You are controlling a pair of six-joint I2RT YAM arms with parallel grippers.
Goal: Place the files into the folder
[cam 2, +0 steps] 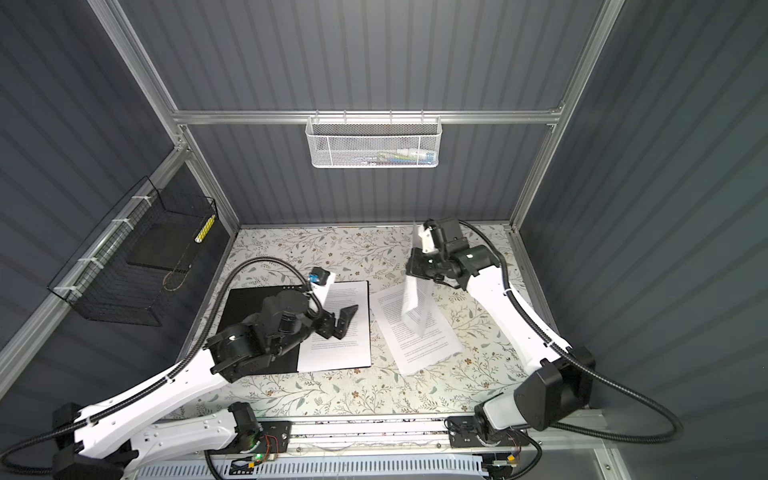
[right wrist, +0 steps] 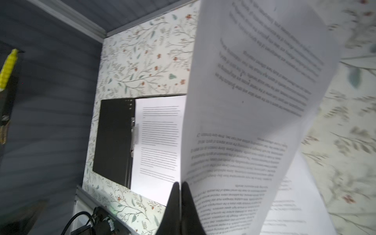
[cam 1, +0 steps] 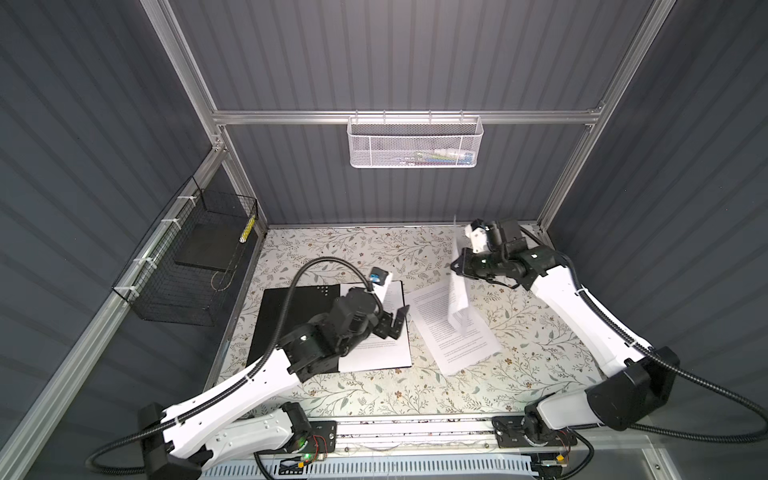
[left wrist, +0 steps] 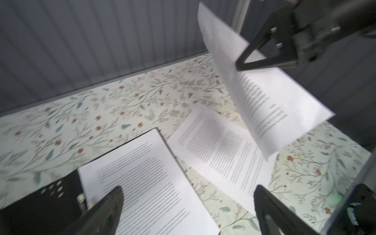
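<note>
The flowery surface (cam 1: 365, 390) holds the black folder (cam 1: 311, 303), lying open with a page (cam 1: 386, 349) inside. More files (cam 1: 453, 345) lie just beside the folder. The right gripper (right wrist: 180, 185) pinches a lifted sheet (right wrist: 254, 101) above them. The left gripper (left wrist: 188, 195) hangs wide apart over the folder.

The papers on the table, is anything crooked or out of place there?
Yes. The loose sheets beside the folder lie skewed, turned at an angle to it, unlike the filed sheet lying square inside. The held paper hangs curled from the shut right gripper above them.
</note>
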